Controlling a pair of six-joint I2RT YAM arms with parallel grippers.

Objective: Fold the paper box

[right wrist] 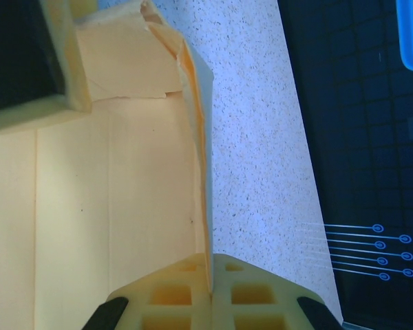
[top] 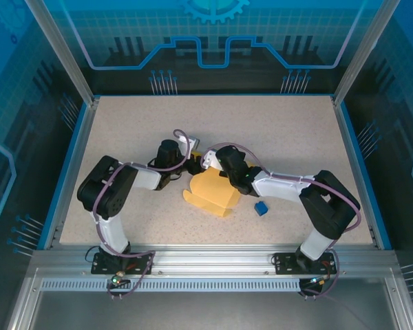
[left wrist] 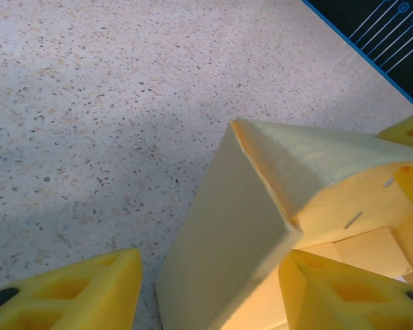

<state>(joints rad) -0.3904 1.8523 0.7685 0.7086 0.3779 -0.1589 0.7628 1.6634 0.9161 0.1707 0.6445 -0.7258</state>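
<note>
The paper box [top: 212, 197] is pale yellow card, lying half-formed in the middle of the table between both arms. In the left wrist view one raised wall panel [left wrist: 227, 240] stands between my left gripper's [left wrist: 213, 260] fingers. The jaws are open, with a gap of table showing beside the left finger [left wrist: 76, 295]. My right gripper [right wrist: 210, 278] is shut on the top edge of another upright wall [right wrist: 201, 158], with the box floor [right wrist: 110, 206] to its left. From above, the left gripper [top: 191, 167] and right gripper [top: 217, 173] meet at the box's far edge.
A tiny blue cube [top: 261, 207] lies on the speckled table [top: 296, 137] just right of the box, under the right forearm. A blue rim and the enclosure's posts border the table.
</note>
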